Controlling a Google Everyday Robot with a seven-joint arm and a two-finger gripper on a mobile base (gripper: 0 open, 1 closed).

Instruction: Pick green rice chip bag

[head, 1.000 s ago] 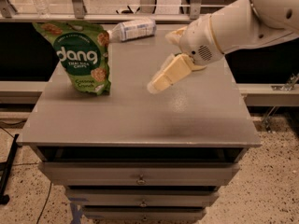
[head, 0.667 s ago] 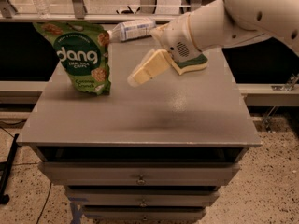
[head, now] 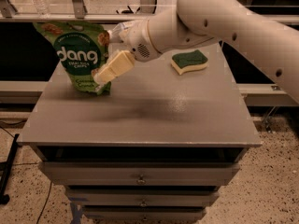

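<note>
The green rice chip bag [head: 74, 55] stands upright at the back left of the grey cabinet top [head: 154, 111]; it is light green with a dark-green circle and white "dang" lettering. My gripper [head: 103, 74] reaches in from the right on a white arm and sits right at the bag's lower right edge, overlapping it in the view. I cannot tell whether it touches the bag.
A green-and-yellow sponge [head: 189, 61] lies at the back right of the top. A white-labelled bottle [head: 116, 30] lies behind the arm, mostly hidden. Drawers [head: 140, 174] are below the front edge. A metal rail runs behind the cabinet.
The gripper has swung left across the cabinet top, from near the sponge to the bag's right edge. The bag and sponge have not moved.
</note>
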